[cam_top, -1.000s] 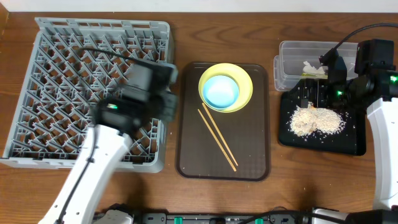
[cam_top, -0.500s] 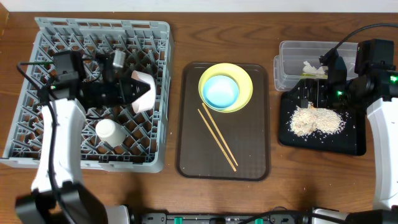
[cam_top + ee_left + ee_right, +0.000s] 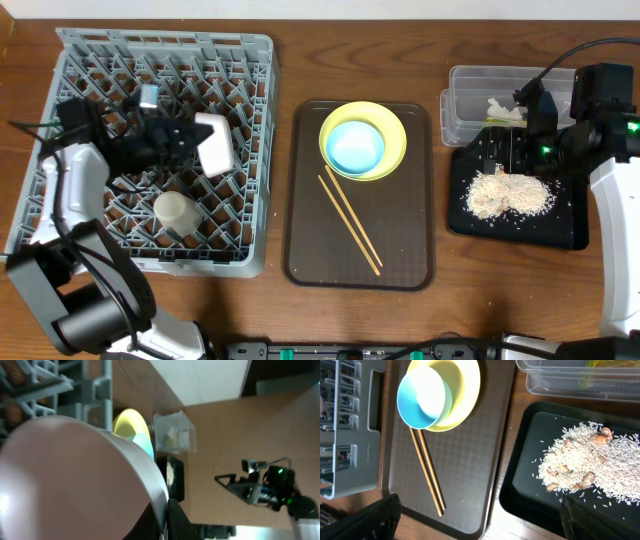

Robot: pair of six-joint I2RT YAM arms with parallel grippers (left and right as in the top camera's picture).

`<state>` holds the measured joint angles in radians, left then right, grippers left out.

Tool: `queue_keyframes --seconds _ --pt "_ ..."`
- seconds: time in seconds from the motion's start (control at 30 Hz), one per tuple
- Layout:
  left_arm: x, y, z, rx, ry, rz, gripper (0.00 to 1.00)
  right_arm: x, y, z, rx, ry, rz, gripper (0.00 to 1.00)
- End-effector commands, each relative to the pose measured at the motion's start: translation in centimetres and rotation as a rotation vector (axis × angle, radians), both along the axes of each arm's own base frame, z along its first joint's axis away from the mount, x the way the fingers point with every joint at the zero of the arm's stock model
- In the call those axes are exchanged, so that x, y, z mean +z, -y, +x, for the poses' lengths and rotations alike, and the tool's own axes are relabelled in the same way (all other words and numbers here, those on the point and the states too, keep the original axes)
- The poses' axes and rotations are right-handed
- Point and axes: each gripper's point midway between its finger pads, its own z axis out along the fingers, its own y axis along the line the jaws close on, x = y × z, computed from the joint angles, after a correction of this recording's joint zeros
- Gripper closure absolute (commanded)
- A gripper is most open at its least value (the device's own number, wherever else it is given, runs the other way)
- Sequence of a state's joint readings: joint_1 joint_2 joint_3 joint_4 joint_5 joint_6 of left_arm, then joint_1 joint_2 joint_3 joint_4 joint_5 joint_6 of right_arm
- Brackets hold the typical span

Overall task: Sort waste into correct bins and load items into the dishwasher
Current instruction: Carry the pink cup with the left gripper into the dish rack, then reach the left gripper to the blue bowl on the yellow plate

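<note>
My left gripper [image 3: 185, 143] is shut on the rim of the pale pink bowl [image 3: 214, 143] and holds it on its side over the grey dish rack [image 3: 262, 60]; the bowl fills the left wrist view [image 3: 65, 480]. A white cup [image 3: 173, 210] stands in the rack. The light blue bowl [image 3: 355, 146] sits in the yellow plate [image 3: 393, 128], with two chopsticks [image 3: 350, 220] beside it. Rice scraps [image 3: 510, 193] lie in the black tray [image 3: 520, 232]. The clear tub [image 3: 462, 90] holds a tissue [image 3: 499, 106]. My right gripper [image 3: 480, 515] is open above the trays.
The plate, blue bowl and chopsticks lie on a dark brown serving tray [image 3: 310, 250] between the rack and the bins. The clear tub stands behind the black tray at the right. A green-and-orange wrapper [image 3: 600, 364] shows in the tub.
My left arm has pulled back to the left over the rack. The pink bowl has moved a little left and turned more on its side. The right arm has not moved.
</note>
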<state>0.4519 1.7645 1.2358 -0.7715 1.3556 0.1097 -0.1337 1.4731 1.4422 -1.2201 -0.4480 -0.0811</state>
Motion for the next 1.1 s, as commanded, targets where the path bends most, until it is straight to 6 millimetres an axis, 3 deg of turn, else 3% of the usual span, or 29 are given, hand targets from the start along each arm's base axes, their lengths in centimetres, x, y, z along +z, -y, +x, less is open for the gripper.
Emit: queue_keyframes --seconds 0.0,0.07,0.2,0.33,0.4,0.47,0.53,0.7,0.87,0.97,1.07 --pt "-2.6 -2.1 0.2 0.048 -0.061 0.044 0.92 0.7 0.1 0.0 -0.002 0.02 0.001 0.01" --pt "-3.8 -3.3 -0.1 0.079 -0.102 0.09 0.92 0.7 0.1 0.0 -0.002 0.019 0.001 0.01" --pt "-6.4 -5.7 -1.2 0.136 -0.215 0.22 0.78 0.7 0.1 -0.1 -0.002 0.017 0.001 0.01" --pt "-6.6 -7.0 -1.5 0.169 -0.227 0.225 0.66 0.7 0.1 -0.1 -0.002 0.017 0.001 0.01" --pt "-6.6 -7.5 -1.6 0.19 -0.243 0.215 0.48 0.7 0.1 -0.1 -0.002 0.017 0.001 0.01" --pt "-6.4 -7.8 -1.6 0.21 -0.257 0.202 0.41 0.6 0.1 -0.1 -0.002 0.016 0.001 0.01" --pt "-5.5 -7.8 -1.5 0.215 -0.23 0.178 0.27 0.6 0.1 -0.2 -0.002 0.013 0.001 0.01" --pt "-1.1 -7.3 -1.2 0.218 -0.079 0.211 0.22 0.6 0.1 -0.2 -0.002 0.011 0.001 0.01" --pt "2.4 -6.8 -1.4 0.269 0.011 0.477 0.11 0.6 0.1 -0.2 -0.002 0.01 0.002 0.01" --pt "4.6 -5.1 -1.4 0.27 0.083 0.609 0.1 0.5 0.2 -0.2 -0.006 0.008 -0.008 0.01" --pt "6.1 -1.9 -1.0 0.247 0.147 0.7 0.09 0.0 1.5 -0.3 -0.072 -0.022 -0.065 0.01"
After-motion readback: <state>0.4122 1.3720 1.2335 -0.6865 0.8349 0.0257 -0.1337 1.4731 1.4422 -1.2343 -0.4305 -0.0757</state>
